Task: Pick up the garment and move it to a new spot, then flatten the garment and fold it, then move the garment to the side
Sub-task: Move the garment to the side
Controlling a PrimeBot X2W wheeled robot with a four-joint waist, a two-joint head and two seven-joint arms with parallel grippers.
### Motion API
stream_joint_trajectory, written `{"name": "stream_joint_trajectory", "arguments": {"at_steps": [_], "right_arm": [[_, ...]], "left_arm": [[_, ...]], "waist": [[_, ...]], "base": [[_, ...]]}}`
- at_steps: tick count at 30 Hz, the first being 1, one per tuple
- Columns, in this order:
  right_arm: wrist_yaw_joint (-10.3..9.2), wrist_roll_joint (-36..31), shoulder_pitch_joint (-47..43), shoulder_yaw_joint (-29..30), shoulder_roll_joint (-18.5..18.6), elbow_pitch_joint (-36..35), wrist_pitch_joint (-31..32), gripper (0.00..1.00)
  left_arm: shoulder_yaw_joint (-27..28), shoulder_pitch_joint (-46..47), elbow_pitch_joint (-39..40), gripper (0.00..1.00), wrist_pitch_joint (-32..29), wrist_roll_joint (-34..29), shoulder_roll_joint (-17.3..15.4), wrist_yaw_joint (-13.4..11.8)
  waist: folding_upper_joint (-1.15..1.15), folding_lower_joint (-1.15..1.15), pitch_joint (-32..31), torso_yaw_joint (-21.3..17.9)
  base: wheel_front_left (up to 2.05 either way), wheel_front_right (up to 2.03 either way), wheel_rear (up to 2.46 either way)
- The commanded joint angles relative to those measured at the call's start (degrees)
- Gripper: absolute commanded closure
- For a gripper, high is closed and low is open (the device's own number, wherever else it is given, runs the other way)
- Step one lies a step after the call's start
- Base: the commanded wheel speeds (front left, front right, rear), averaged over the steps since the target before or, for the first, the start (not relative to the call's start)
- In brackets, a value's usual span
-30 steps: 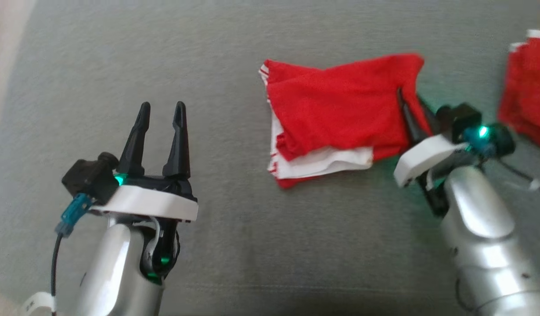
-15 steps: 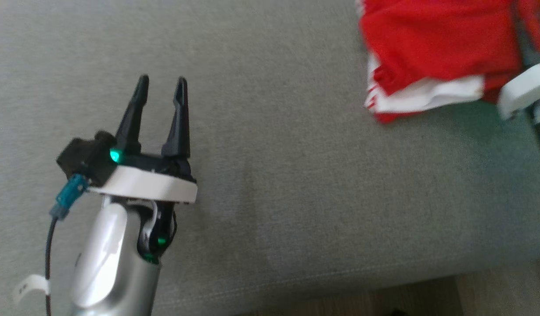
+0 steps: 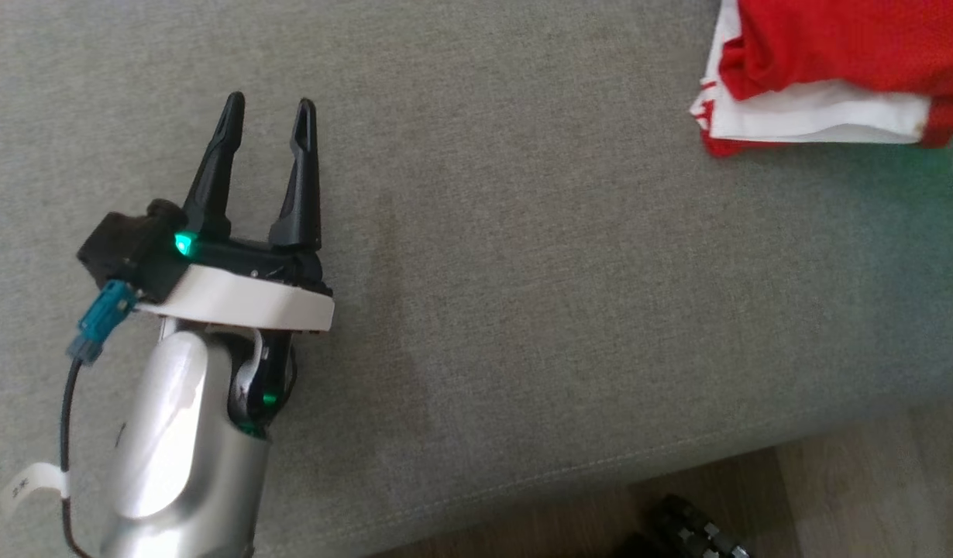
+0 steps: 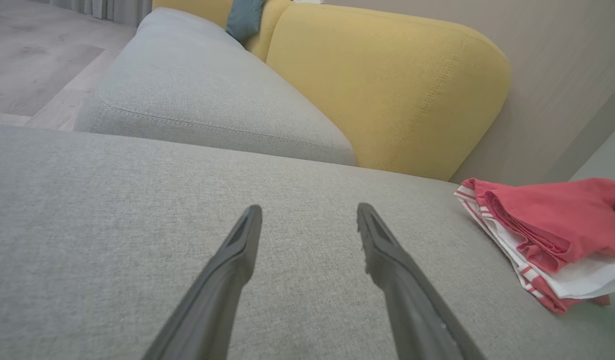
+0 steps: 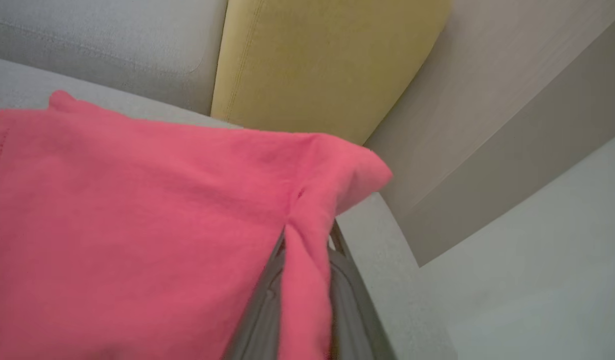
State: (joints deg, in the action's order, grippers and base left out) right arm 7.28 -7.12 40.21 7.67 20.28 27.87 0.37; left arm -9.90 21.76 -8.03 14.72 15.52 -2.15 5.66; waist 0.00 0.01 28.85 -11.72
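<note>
Near left, the left gripper [image 3: 267, 112] hovers over the grey sofa seat [image 3: 523, 271], fingers spread wide and empty. Far right, the folded red-and-white garment [image 3: 833, 46] lies on the seat, one fold pinched in the closed right gripper [image 5: 307, 240]. A yellow backrest [image 4: 387, 85] rises beyond.

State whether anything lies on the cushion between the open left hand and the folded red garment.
Nothing visible does: bare grey cushion runs from the left hand to the garment, whose cloth the right hand pinches.
</note>
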Motion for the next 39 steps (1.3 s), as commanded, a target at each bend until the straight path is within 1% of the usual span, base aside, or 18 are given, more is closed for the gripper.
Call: {"name": "stream_joint_trajectory", "arguments": {"at_steps": [1,4,5,6,11,16,23,28,32,39], "right_arm": [[0.21,-0.4,-1.3,0.0,0.1,-2.4,0.9,1.00],[0.21,-0.2,-1.9,0.2,-1.1,-2.9,1.7,1.00],[0.21,-0.2,-2.0,0.1,-1.4,-3.0,2.0,0.91],[0.21,-0.1,-2.1,0.2,-1.7,-3.2,1.9,0.00],[0.21,0.4,-1.9,1.0,-2.8,-4.0,1.6,0.00],[0.21,0.6,-1.3,0.5,-3.5,-6.4,0.3,0.00],[0.21,1.2,-1.7,-1.9,-5.7,-10.0,-1.5,0.00],[0.21,2.9,-3.4,-4.3,-8.4,-12.2,-2.6,0.00],[0.21,4.6,-5.9,-5.6,-11.0,-13.8,-4.7,0.00],[0.21,7.8,-12.8,-5.0,-15.4,-15.1,-8.9,0.00]], "left_arm": [[2.1,1.8,1.6,0.00,0.3,-0.7,-0.7,0.4],[2.1,2.1,1.4,0.00,0.3,-0.9,-0.7,0.6],[2.1,2.1,1.4,0.00,0.3,-1.0,-0.7,0.7],[2.1,2.1,1.3,0.00,0.3,-1.0,-0.7,0.8],[2.1,2.0,1.0,0.00,0.3,-1.1,-0.7,1.0],[2.3,1.7,0.7,0.00,0.3,-0.4,-0.7,1.0],[2.0,0.7,1.0,0.00,0.3,1.2,-0.7,0.2],[2.8,-0.3,1.4,0.00,0.3,2.4,-0.7,-0.7],[3.5,-1.6,2.0,0.00,0.3,2.9,-0.7,-1.2],[4.2,-5.1,2.7,0.00,0.3,3.9,-0.7,-2.3]], "waist": [[0.00,-0.01,0.5,-0.4],[0.00,-0.01,0.8,-0.6],[0.00,-0.01,0.9,-0.6],[0.00,-0.01,0.9,-0.6],[0.00,-0.01,0.4,-0.5],[0.00,-0.01,-1.6,0.0],[0.00,-0.01,-5.6,1.9],[0.00,-0.01,-8.3,4.1],[0.00,-0.01,-10.9,6.0],[0.00,-0.01,-16.1,9.6]], "base": [[0.00,0.00,0.00],[0.00,0.00,0.00],[0.00,0.00,0.00],[0.00,0.00,0.00],[0.00,0.00,0.00],[0.00,0.00,0.00],[0.00,0.00,0.00],[0.00,0.00,0.00],[0.00,0.00,0.00],[0.00,0.00,0.00]]}}
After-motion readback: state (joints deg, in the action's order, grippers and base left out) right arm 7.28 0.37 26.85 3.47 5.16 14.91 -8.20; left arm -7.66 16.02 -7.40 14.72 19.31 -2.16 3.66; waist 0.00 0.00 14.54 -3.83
